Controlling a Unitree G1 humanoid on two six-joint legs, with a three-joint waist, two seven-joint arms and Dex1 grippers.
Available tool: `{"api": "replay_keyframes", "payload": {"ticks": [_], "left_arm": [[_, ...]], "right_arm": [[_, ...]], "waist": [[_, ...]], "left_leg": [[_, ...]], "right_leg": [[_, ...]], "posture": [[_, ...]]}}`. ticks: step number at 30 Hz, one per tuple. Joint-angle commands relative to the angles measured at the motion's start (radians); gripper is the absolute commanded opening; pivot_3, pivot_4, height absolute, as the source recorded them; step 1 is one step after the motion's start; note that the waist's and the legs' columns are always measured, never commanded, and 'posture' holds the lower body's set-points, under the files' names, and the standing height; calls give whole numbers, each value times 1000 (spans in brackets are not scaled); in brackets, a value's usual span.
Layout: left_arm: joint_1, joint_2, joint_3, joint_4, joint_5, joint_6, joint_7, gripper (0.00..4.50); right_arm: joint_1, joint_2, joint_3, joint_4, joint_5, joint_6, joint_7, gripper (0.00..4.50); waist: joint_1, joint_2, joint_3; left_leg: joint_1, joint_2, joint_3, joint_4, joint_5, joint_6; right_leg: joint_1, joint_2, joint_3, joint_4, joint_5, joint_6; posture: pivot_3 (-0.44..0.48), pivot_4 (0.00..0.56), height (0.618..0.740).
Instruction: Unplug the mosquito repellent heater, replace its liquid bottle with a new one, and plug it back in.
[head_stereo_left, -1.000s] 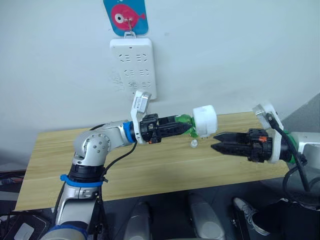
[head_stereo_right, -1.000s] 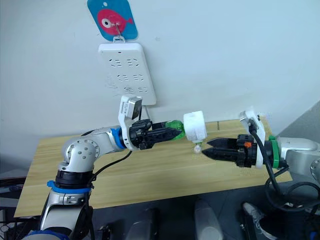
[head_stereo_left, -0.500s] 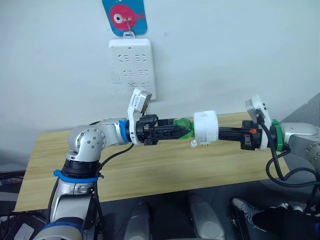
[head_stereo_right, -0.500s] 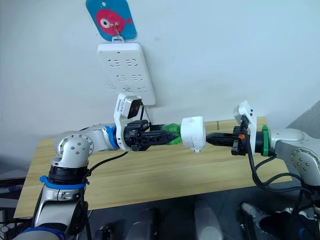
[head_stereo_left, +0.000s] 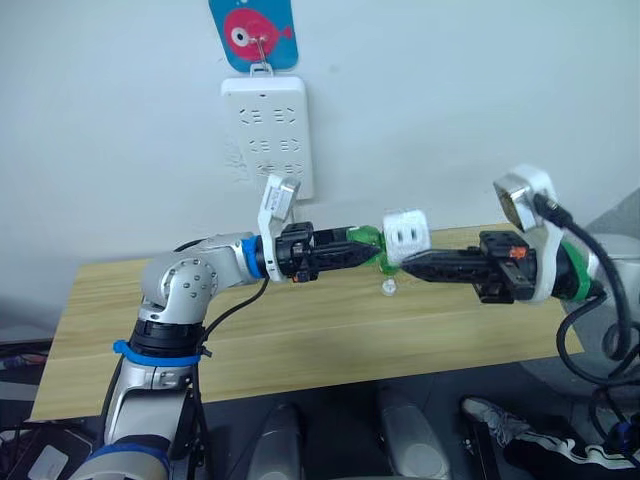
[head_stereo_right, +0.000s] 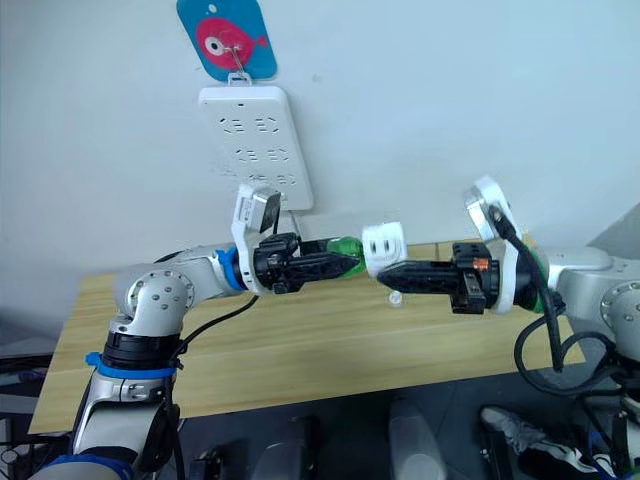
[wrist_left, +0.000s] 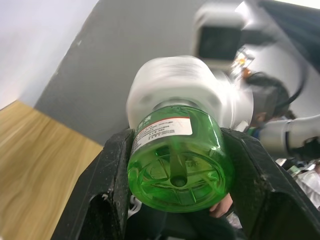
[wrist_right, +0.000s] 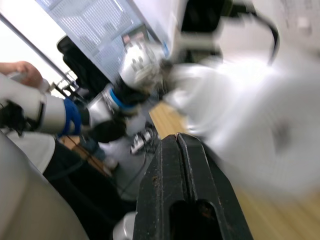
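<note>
Above the wooden table (head_stereo_left: 300, 330), the left gripper (head_stereo_left: 372, 254) is squeezing the green bottle (head_stereo_left: 366, 240) while the right gripper (head_stereo_left: 408, 262), fingers pressed together now, is turning the white heater (head_stereo_left: 405, 230), so the bottle is probably coming loose.

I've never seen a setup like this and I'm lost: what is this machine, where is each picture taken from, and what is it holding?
It is a two-armed humanoid robot. Two pictures look down from its head, two from cameras on its wrists. The left end effector grips a green liquid bottle screwed into the white mosquito repellent heater. The right end effector has its fingers together under the heater. A small clear piece lies on the wooden table. A power strip hangs on the wall.
</note>
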Motion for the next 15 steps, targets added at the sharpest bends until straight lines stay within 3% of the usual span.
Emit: {"api": "replay_keyframes", "payload": {"ticks": [1, 6, 15], "left_arm": [[10, 37, -46, -57, 36, -48, -82, 2299], [10, 51, -53, -75, 19, -36, -121, 2299], [-1, 51, -13, -82, -44, 18, -122, 2299]], "right_arm": [[-78, 43, -12, 47, 38, -23, -97, 0], [-126, 66, 21, 94, -19, -11, -97, 0], [-128, 49, 72, 105, -171, -7, 42, 0]], "waist": [[-3, 0, 0], [-7, 0, 0], [-11, 1, -1]], "left_leg": [[0, 0, 0, 0, 0, 0], [-1, 0, -1, -1, 0, 0], [0, 0, -1, 0, 0, 0]], "right_leg": [[0, 0, 0, 0, 0, 0], [0, 0, -1, 0, 0, 0], [0, 0, -1, 0, 0, 0]], "posture": [[-248, 190, 734], [-246, 188, 734], [-235, 187, 734]]}}
